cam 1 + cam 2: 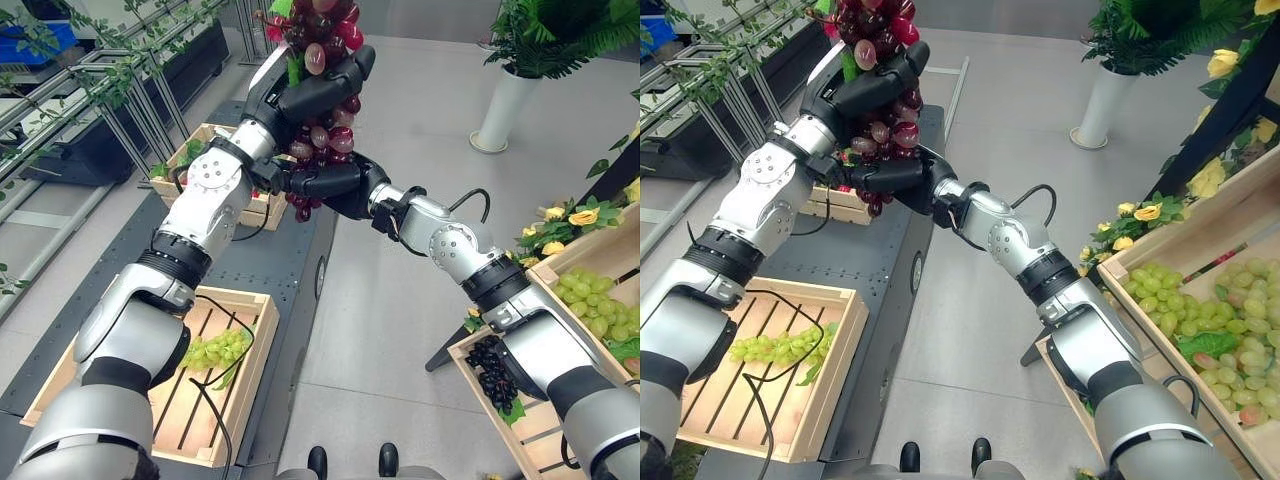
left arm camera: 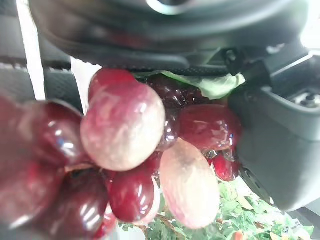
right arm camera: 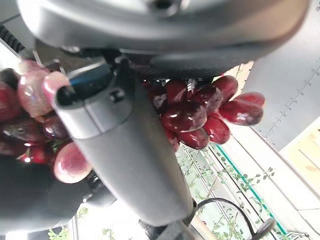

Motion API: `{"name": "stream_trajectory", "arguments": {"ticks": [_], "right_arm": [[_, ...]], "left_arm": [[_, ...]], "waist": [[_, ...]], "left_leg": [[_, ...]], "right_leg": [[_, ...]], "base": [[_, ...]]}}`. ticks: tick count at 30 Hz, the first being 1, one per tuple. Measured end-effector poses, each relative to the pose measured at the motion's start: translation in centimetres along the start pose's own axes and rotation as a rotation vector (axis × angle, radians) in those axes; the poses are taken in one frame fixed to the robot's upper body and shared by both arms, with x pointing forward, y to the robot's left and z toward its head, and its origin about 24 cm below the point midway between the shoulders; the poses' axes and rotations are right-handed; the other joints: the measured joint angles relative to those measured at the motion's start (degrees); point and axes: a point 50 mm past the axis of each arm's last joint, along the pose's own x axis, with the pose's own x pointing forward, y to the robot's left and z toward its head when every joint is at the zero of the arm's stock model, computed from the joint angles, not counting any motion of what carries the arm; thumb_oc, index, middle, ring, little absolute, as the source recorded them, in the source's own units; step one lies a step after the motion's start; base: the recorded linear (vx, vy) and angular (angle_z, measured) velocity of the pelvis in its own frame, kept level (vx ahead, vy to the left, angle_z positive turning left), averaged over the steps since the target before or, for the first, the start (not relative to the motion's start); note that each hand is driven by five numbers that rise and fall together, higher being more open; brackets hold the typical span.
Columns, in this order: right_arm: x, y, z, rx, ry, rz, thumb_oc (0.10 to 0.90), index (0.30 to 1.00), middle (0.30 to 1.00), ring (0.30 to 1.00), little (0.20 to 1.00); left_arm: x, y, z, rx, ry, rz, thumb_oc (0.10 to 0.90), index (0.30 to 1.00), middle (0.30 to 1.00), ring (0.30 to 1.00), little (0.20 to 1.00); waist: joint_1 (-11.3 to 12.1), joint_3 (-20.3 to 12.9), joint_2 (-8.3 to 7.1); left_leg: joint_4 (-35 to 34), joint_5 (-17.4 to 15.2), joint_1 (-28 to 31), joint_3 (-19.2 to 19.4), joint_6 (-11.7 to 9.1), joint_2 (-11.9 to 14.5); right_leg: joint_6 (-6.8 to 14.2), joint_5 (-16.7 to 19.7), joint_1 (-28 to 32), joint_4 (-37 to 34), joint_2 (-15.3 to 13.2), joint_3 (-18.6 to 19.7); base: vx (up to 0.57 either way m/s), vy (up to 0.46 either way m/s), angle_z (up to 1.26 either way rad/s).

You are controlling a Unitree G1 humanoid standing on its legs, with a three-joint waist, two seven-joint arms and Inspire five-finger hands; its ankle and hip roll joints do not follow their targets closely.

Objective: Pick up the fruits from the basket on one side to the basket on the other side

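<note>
Running down the middle of the scene is the grey floor (image 1: 420,300), with a dark platform (image 1: 270,270) on the robot's left side. On that platform, nearest the robot, sits a wooden crate (image 1: 245,370) with slatted bottom, holding a bunch of green grapes (image 1: 215,350). A second wooden crate (image 1: 265,207) stands farther along the platform, partly hidden behind the left arm, with green leaves in it. On the robot's right a tilted wooden display crate (image 1: 1170,240) is filled with green grapes (image 1: 1185,305), and below it a lower crate (image 1: 535,425) carries a dark bunch of black grapes (image 1: 495,375). Yellow flowers (image 1: 565,225) with foliage lie beside the upper right crate, and a potted plant in a white pot (image 1: 502,108) stands farther off on the floor.

Raised high between the two sides is a bunch of red grapes (image 1: 325,60), well above the floor and touching no crate. Both hands are at it. The left hand (image 1: 320,90) wraps around the upper part of the bunch, its dark fingers curled across the berries; its wrist view shows red and pale pink grapes (image 2: 125,125) pressed against the palm, with a green leaf (image 2: 210,85) tucked by the thumb. The right hand (image 1: 335,182) is open around the lower part of the bunch, fingers not yet closed on it, and its wrist view shows dark red berries (image 3: 200,115) bulging out past the fingers (image 3: 125,150).
</note>
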Motion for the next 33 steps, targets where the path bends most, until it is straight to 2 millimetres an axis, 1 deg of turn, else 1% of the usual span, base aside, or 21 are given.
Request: {"name": "stream_trajectory", "arguments": {"ticks": [6,7,8,9,15,18,20,21,22,23,24,25,26,33], "right_arm": [[0.0,0.0,0.0,0.004,-0.002,-0.008,0.800,0.900,0.900,0.900,0.900],[0.0,0.0,0.1,0.022,-0.006,-0.005,0.731,0.796,0.796,0.796,0.796],[0.0,0.0,0.1,0.025,-0.010,-0.004,0.549,0.524,0.524,0.524,0.524],[0.0,0.0,0.1,0.024,-0.017,-0.005,0.400,0.300,0.300,0.300,0.300],[0.1,0.1,0.2,0.028,-0.041,-0.004,0.400,0.300,0.300,0.300,0.300],[0.4,0.4,-0.3,0.038,-0.033,-0.013,0.400,0.300,0.300,0.300,0.300],[0.3,0.1,-0.4,0.036,-0.029,-0.042,0.400,0.300,0.300,0.300,0.300],[0.3,-0.1,-0.5,0.024,-0.026,-0.064,0.400,0.300,0.300,0.300,0.300],[0.3,-0.1,-0.5,0.010,-0.024,-0.070,0.400,0.300,0.300,0.300,0.300],[0.3,-0.2,-0.5,0.009,-0.024,-0.071,0.400,0.300,0.300,0.300,0.300],[0.3,-0.2,-0.5,0.009,-0.023,-0.073,0.400,0.300,0.300,0.300,0.300],[0.3,-0.2,-0.5,0.009,-0.023,-0.076,0.400,0.300,0.300,0.300,0.300],[0.3,-0.2,-0.5,0.009,-0.022,-0.082,0.400,0.300,0.300,0.300,0.300],[0.2,-0.4,-0.6,0.007,-0.020,-0.092,0.400,0.300,0.300,0.300,0.300]], "left_arm": [[0.1,-0.3,0.1,0.032,-0.002,-0.021,0.400,0.300,0.300,0.300,0.300],[0.1,-0.4,0.2,0.035,-0.004,-0.024,0.400,0.300,0.300,0.300,0.300],[0.1,-0.4,0.2,0.035,-0.005,-0.024,0.400,0.300,0.300,0.300,0.300],[0.1,-0.4,0.2,0.035,-0.005,-0.024,0.400,0.300,0.300,0.300,0.300],[0.1,-0.2,0.3,0.043,-0.007,0.001,0.400,0.300,0.300,0.300,0.300],[0.2,-0.2,0.5,0.055,-0.019,0.009,0.400,0.300,0.300,0.300,0.300],[0.3,-0.6,0.4,0.051,-0.023,0.001,0.428,0.342,0.342,0.342,0.342],[0.5,-0.9,0.4,0.046,-0.025,-0.010,0.532,0.498,0.498,0.498,0.498],[0.5,-0.9,0.3,0.063,-0.019,-0.010,0.587,0.580,0.580,0.580,0.580],[0.4,-0.8,0.2,0.063,-0.016,-0.007,0.595,0.592,0.592,0.592,0.592],[0.5,-0.9,0.2,0.062,-0.015,-0.008,0.616,0.625,0.625,0.625,0.625],[0.5,-0.9,0.2,0.061,-0.016,-0.009,0.659,0.688,0.688,0.688,0.688],[0.5,-1.0,0.3,0.061,-0.020,-0.013,0.800,0.900,0.900,0.900,0.900],[0.5,-1.0,0.3,0.060,-0.023,-0.011,0.800,0.900,0.900,0.900,0.900]], "waist": [[0.0,0.0,0.00],[0.0,0.0,0.00],[-0.1,0.0,0.00],[-0.1,0.0,0.00],[-0.1,0.0,0.01],[-0.2,0.0,0.03],[0.0,0.0,0.03],[0.2,0.0,0.04],[0.1,0.0,0.06],[0.0,0.0,0.06],[-0.1,0.0,0.08],[-0.1,0.0,0.09],[-0.1,0.0,0.14],[-0.2,-0.1,0.89]], "left_leg": [[0.0,0.0,0.0,0.1,0.0,0.0],[0.0,0.0,0.0,0.1,0.0,0.0],[0.0,0.0,0.0,0.1,0.0,0.0],[0.0,0.0,0.1,0.1,0.0,0.0],[0.0,0.0,0.1,0.1,0.0,0.0],[0.0,0.0,0.2,0.1,-0.1,0.0],[0.0,0.0,0.2,0.1,-0.1,0.0],[0.0,0.0,0.2,0.1,-0.1,0.0],[0.0,0.0,0.2,0.1,-0.1,0.0],[0.0,0.0,0.3,0.2,-0.1,0.0],[0.0,0.0,0.3,0.2,-0.1,0.0],[0.0,0.0,0.3,0.2,-0.1,0.0],[0.0,0.0,0.3,0.2,-0.1,0.1],[0.0,0.0,0.3,0.3,-0.1,0.1]], "right_leg": [[0.0,0.0,0.0,0.0,0.0,0.0],[0.0,0.0,0.0,0.0,0.0,0.0],[0.0,0.0,0.0,0.0,0.0,0.0],[0.0,0.0,0.0,0.0,0.0,0.0],[0.0,0.1,0.1,0.0,0.0,0.1],[-0.1,0.1,0.1,0.0,0.1,0.1],[-0.1,0.1,0.2,0.0,0.1,0.1],[-0.1,0.1,0.2,0.0,0.1,0.1],[0.0,0.1,0.2,0.0,0.1,0.1],[0.0,0.1,0.2,0.0,0.1,0.1],[-0.1,0.1,0.2,0.0,0.1,0.1],[-0.1,0.1,0.2,0.0,0.2,0.1],[-0.1,0.1,0.2,0.0,0.2,0.1],[-0.1,0.1,0.2,0.0,0.3,0.2]], "base": [[0.00,0.000,0.00],[0.00,0.000,0.00],[0.00,0.000,0.00],[0.00,0.000,0.00],[0.00,0.000,0.00],[0.00,0.000,0.00],[0.00,0.000,0.00],[0.00,0.000,0.00],[0.00,0.000,0.00],[0.00,0.000,0.00],[0.00,0.000,0.00],[0.00,0.000,0.00],[0.00,0.000,0.00],[0.00,0.000,0.00]]}}
